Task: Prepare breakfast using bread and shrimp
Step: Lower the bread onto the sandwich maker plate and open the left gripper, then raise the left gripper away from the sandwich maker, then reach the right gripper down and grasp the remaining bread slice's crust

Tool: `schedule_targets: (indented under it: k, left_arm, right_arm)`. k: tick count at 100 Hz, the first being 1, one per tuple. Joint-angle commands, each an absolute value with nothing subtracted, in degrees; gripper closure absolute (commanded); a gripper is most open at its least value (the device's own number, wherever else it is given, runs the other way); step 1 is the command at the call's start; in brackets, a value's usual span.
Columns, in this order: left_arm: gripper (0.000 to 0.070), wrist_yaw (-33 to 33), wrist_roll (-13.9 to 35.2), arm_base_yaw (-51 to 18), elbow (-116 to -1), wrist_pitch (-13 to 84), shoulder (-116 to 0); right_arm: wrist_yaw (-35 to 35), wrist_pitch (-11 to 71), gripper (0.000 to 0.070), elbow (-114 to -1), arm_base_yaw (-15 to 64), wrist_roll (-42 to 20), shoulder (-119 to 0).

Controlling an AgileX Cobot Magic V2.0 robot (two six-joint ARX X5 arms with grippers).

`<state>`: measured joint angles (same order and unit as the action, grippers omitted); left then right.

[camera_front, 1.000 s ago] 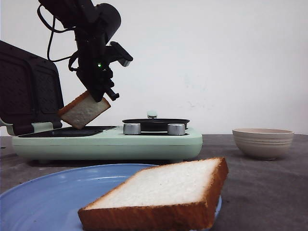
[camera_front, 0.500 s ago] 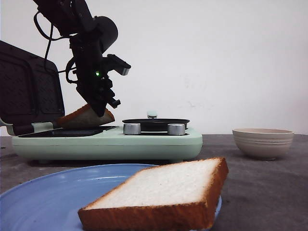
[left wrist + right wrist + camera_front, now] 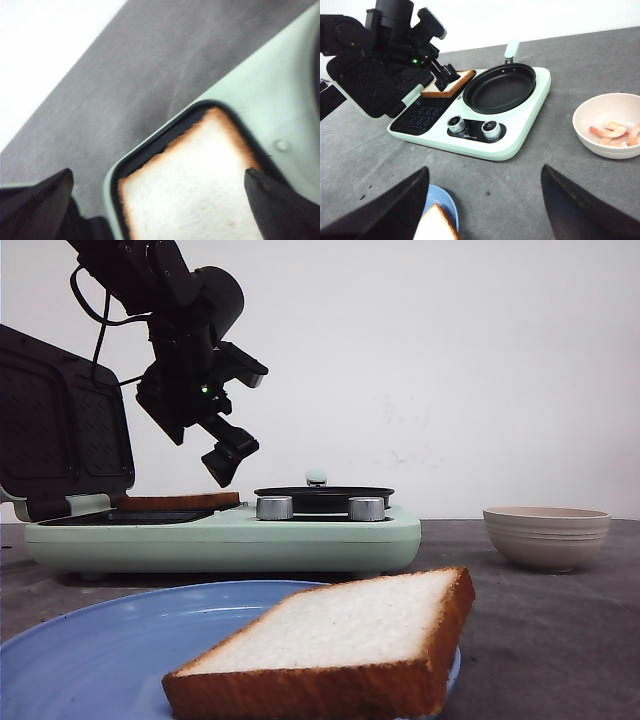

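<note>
1. On the dark waffle-patterned plate of the mint-green breakfast maker (image 3: pixel 300 540) lay one thick square slice of white bread with a golden-brown crust (image 3: pixel 447 85), flat and toward the plate's far side, next to the round black frying pan (image 3: pixel 500 89).
2. Just above that slice hung the left gripper (image 3: pixel 228 462), its black fingers spread wide and holding nothing; in the left wrist view the two fingertips (image 3: pixel 40 197) sat far apart with the bread's white face (image 3: pixel 200 190) between them and below.
3. To the left of the plate, the machine's dark ribbed lid (image 3: pixel 60 425) stood open and upright.
4. Nearer the camera, a second thick slice of white bread (image 3: pixel 340 640) rested on a round blue plate (image 3: pixel 90 660), its near edge overhanging the rim in the front view.
5. Off to the right side of the grey table (image 3: pixel 560 620), well apart from the machine, sat a beige ribbed bowl (image 3: pixel 612 125) holding several curved orange-pink shrimp (image 3: pixel 615 132).
6. At the near edge of the table, the right gripper (image 3: pixel 482 210) hovered with its fingers wide apart and empty, above the blue plate.
</note>
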<state>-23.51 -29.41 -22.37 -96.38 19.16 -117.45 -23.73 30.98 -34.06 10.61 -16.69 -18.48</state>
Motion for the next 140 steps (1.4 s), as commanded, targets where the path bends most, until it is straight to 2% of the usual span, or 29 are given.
schedule_targets:
  k: [1,10,14,17,26,29,45,70,78,100,118,132,140]
  left_arm:
    - [0.0009,-25.76,-28.23,-23.05,-97.89,18.35,-115.87]
    - [0.0032,-27.92,-23.81,-23.11,-97.89,18.87,-113.12]
    - [0.0085,-27.73,-21.45,-23.11,-97.89,19.73,-111.44]
    - [0.0185,-26.87,-19.9,-23.11,-97.89,20.58,-109.97]
    - [0.0603,-21.12,-16.97,-23.11,-97.89,24.12,-104.97]
    - [0.07,-18.87,-15.88,-23.11,-97.89,24.93,-103.26]
    - [0.0695,-13.15,-9.39,-23.18,-97.89,28.88,-93.89]
    - [0.0695,-5.72,-7.55,-24.62,-95.96,38.98,-79.68]
    - [0.0695,-3.97,-6.98,-25.23,-91.64,39.64,-73.36]
    - [0.0695,3.51,-0.01,-26.09,-74.37,39.97,-52.73]
    - [0.0696,4.54,4.14,-26.33,-65.73,43.68,-36.93]
    - [0.0696,4.32,4.14,-26.33,-65.06,47.22,-28.73]
    - [0.0696,4.29,4.14,-26.33,-65.06,47.27,-25.58]
  right_arm:
    - [-23.51,30.5,0.0261,-34.87,10.87,-16.03,-18.63]
    - [-23.49,30.44,0.0261,-34.87,10.87,-16.01,-18.65]
    - [-23.46,30.41,0.0261,-34.87,10.87,-15.94,-18.65]
    - [-23.27,30.39,0.0261,-34.87,10.87,-15.77,-18.65]
    - [-22.04,30.33,0.0261,-34.87,10.87,-15.53,-18.65]
    - [-21.89,30.33,0.0261,-34.87,10.87,-15.38,-18.72]
    - [-21.28,30.5,0.0261,-34.87,10.87,-14.33,-20.64]
    - [-21.1,30.09,0.0261,-34.87,10.87,-14.33,-23.68]
    - [-21.1,30.11,0.0261,-34.87,10.87,-14.33,-24.03]
    - [-21.47,30.98,0.0261,-34.87,10.87,-15.0,-25.65]
    - [-27.33,33.19,0.026,-34.87,11.14,-18.24,-31.94]
    - [-36.1,33.26,0.0259,-34.87,12.82,-21.06,-41.56]
    - [-38.44,33.12,0.0257,-34.87,14.48,-21.06,-47.81]
